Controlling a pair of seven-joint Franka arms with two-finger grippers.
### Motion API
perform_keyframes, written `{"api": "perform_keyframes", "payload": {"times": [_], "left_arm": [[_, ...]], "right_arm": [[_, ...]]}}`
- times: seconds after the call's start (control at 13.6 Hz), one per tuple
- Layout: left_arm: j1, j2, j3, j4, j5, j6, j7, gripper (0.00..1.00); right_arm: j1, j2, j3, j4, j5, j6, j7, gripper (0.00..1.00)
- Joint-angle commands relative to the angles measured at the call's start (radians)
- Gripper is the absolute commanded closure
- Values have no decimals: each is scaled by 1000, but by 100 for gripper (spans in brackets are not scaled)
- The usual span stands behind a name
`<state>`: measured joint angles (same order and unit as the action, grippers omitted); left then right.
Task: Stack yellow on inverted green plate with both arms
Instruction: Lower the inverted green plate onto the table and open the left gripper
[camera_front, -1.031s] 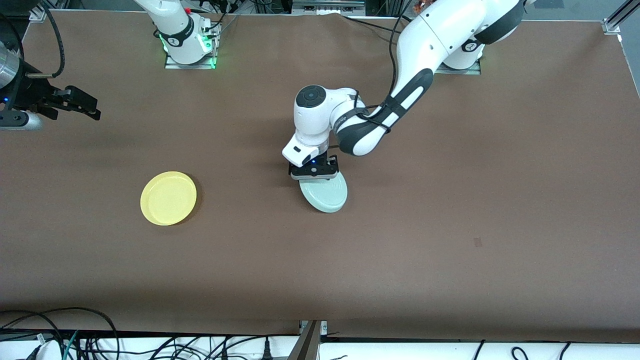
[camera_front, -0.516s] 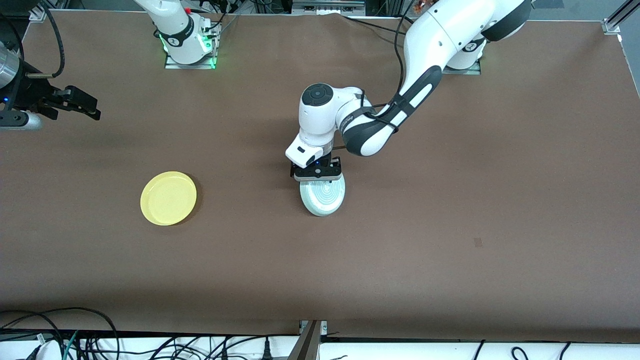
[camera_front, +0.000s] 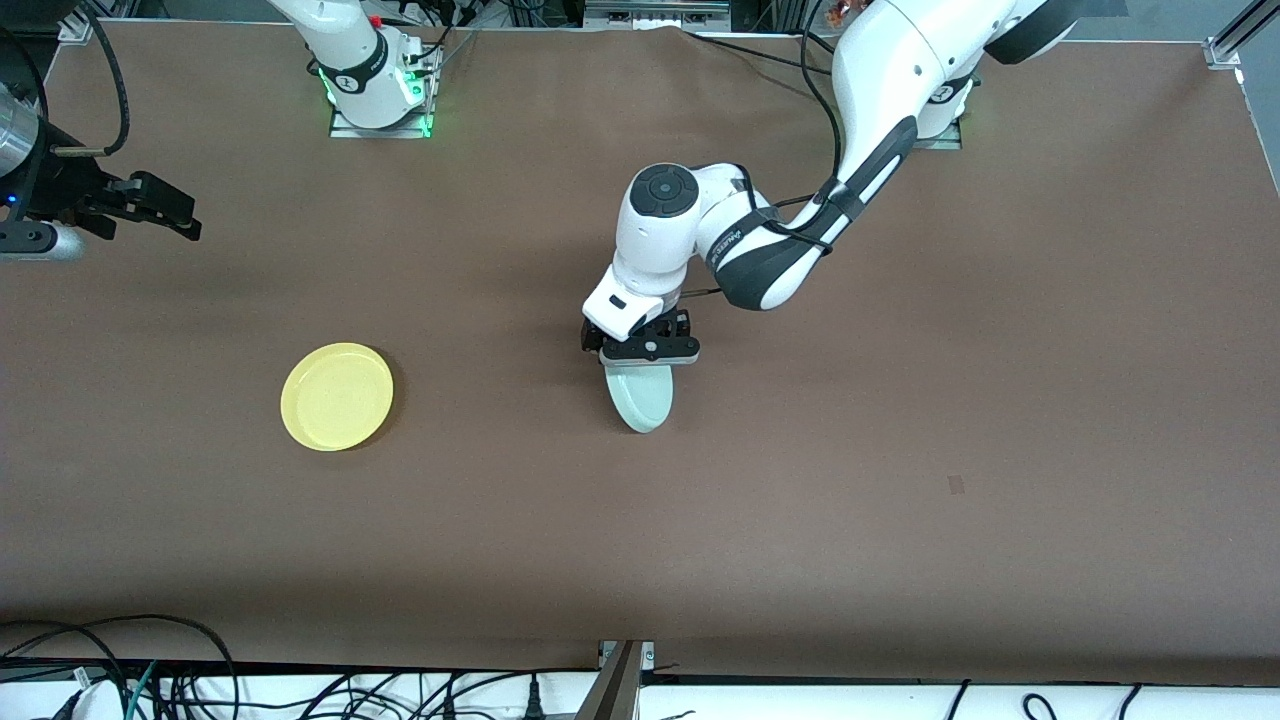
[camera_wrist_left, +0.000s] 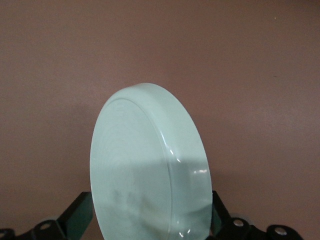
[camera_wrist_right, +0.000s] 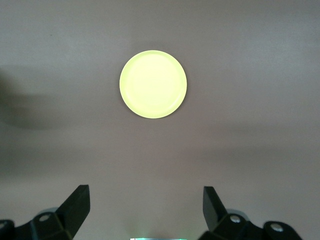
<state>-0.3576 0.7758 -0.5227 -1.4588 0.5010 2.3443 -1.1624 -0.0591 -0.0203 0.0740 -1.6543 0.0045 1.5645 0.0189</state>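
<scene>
My left gripper (camera_front: 645, 352) is open around the rim of the pale green plate (camera_front: 638, 396) over the middle of the table. It holds the plate turned nearly on edge. In the left wrist view the green plate (camera_wrist_left: 150, 170) stands between the jaws with its ringed underside and rim showing. The yellow plate (camera_front: 337, 396) lies flat, rim up, on the table toward the right arm's end. It also shows in the right wrist view (camera_wrist_right: 153, 83). My right gripper (camera_front: 160, 212) is open and empty, high over that end of the table, and waits.
The brown table (camera_front: 900, 450) carries only the two plates. Both arm bases stand along the edge farthest from the front camera. Cables lie below the table's near edge.
My left wrist has kept rotating, turning the green plate from tilted, through showing its ringed underside, to nearly on edge. The left arm shifted slightly toward its own base. The right arm and yellow plate have not moved.
</scene>
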Motion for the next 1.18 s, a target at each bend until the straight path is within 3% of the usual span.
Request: {"api": "perform_keyframes", "payload": {"times": [0.0,1.1], "left_arm": [[8,-21,1,-32,-32,21,20,0],[-29,76,3,-31,-30,145,20,0]], "right_arm": [[-2,-3,-3,14,17,-18,-7,0],[-2,-3,-3,14,17,-18,-8,0]]}}
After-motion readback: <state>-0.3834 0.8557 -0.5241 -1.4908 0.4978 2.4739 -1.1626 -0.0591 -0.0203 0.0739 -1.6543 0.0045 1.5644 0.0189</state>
